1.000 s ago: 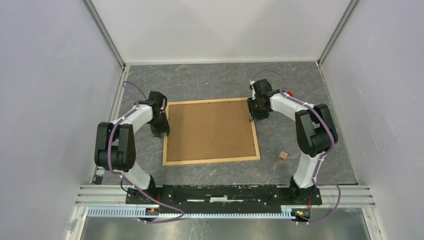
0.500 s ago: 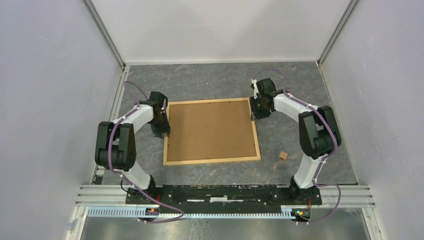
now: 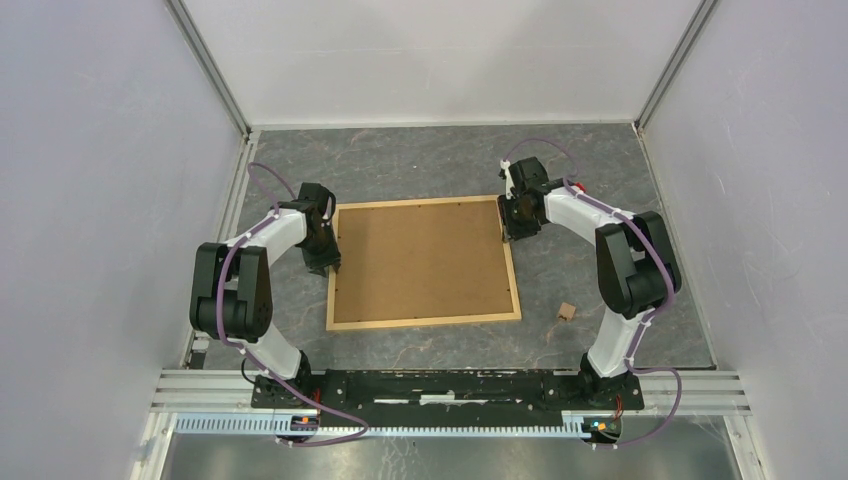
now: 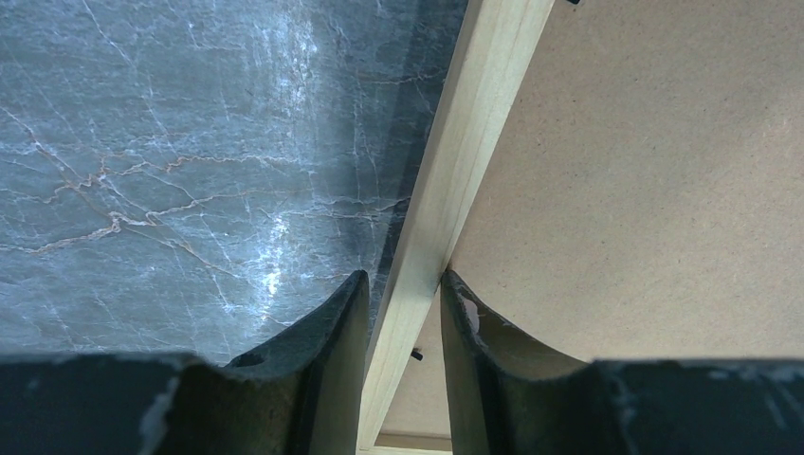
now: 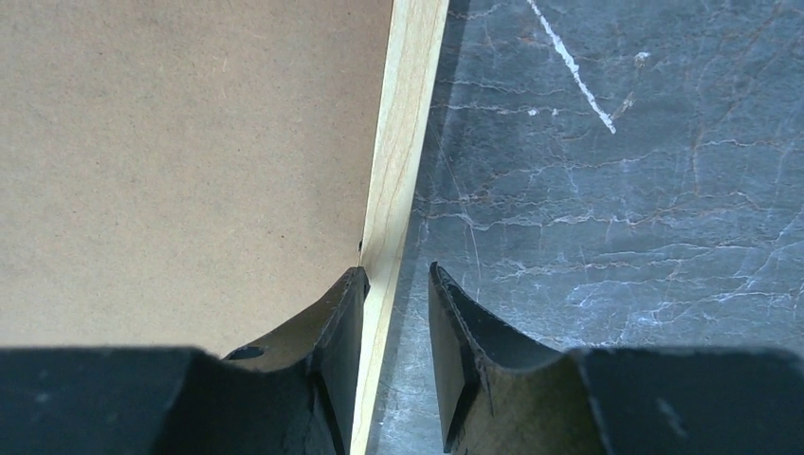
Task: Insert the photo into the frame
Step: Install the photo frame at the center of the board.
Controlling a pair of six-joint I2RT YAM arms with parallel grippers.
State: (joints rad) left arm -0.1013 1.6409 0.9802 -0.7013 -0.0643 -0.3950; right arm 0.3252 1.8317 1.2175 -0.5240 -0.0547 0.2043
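1. The frame (image 3: pixel 423 262) lies flat in the middle of the table (image 3: pixel 430 160), back side up. Its brown fibreboard panel is ringed by the thin light wood strips.
2. The left arm (image 3: pixel 270 232) rises from its base to a bent elbow near the left wall. From there it reaches forward and inward, with the wrist turned down over the frame's left strip, about halfway along it.
3. The left jaws straddle that strip. The inner finger (image 4: pixel 484 360) rests against the panel side, and the outer finger (image 4: pixel 313 360) stands on the table side. Only a dark sliver lies between the outer finger and the wood, so I cannot tell whether the strip is clamped.
4. The right arm (image 3: pixel 585 212) is folded at a high elbow near the right wall. Its forearm runs back and inward to the frame's right strip, close to the far right corner, with the wrist pointing down.
5. The right jaws also straddle their strip. The inner finger (image 5: pixel 322 351) touches the wood, while a narrow gap separates the outer finger (image 5: pixel 474 360) from it, so the jaws are not yet closed on it.
6. A small wooden block (image 3: pixel 567 311) sits on the table near the frame's near right corner, apart from it.
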